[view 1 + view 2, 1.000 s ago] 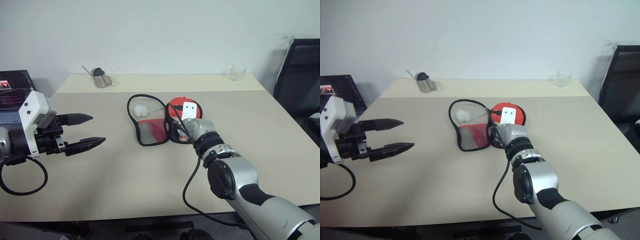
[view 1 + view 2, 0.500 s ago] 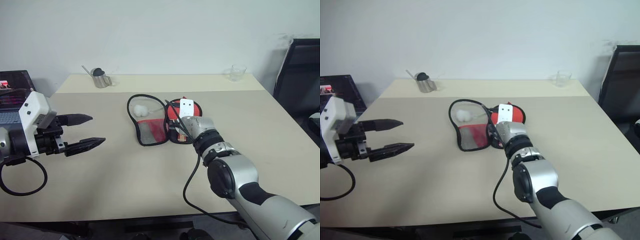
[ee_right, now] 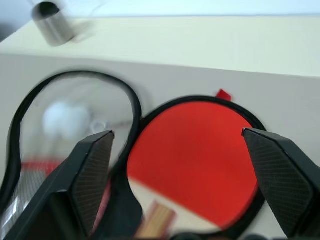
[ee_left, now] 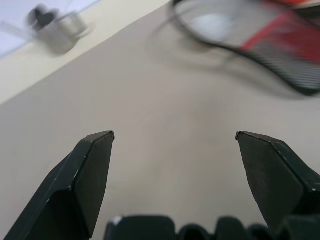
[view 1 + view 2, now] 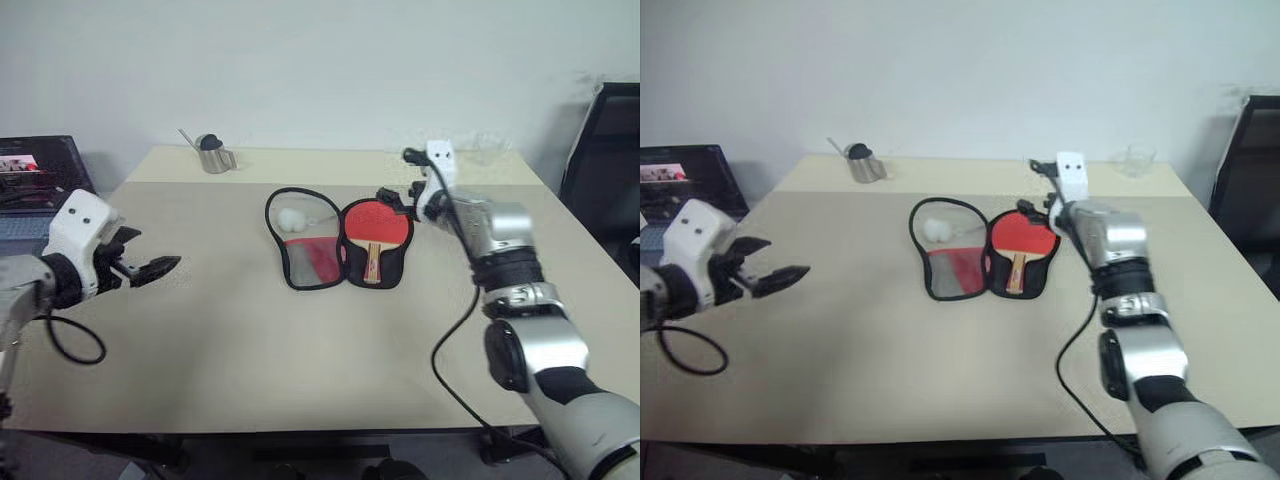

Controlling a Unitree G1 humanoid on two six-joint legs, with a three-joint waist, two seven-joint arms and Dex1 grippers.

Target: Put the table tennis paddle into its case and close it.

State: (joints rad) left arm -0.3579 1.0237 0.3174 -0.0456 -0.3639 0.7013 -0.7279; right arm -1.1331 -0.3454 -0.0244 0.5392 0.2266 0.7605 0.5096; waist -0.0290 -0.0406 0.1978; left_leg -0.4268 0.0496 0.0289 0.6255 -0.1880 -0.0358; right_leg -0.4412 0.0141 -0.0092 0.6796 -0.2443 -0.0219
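Observation:
The case [image 5: 300, 245] lies unzipped and spread flat at the middle of the table [image 5: 300, 360]. Its left flap has a clear window over white table tennis balls. The table tennis paddle [image 5: 378, 222] lies face up in the black right half, handle [image 5: 373, 262] toward me. My right gripper [image 5: 400, 178] hovers open above the paddle's far right edge, holding nothing. In the right wrist view its fingers [image 3: 95, 165] frame the red face [image 3: 200, 150]. My left gripper [image 5: 150, 255] is open over bare table at the far left, well apart from the case [image 4: 280, 55].
A small metal cup [image 5: 213, 156] stands at the back left and a clear glass [image 5: 487, 145] at the back right. A laptop [image 5: 30, 170] sits off the table's left side. A black chair [image 5: 610, 150] stands to the right.
My right gripper has opened and lifted up and to the right off the paddle, which now lies flat in the case. The left gripper moved outward and a little lower. The camera view shifted.

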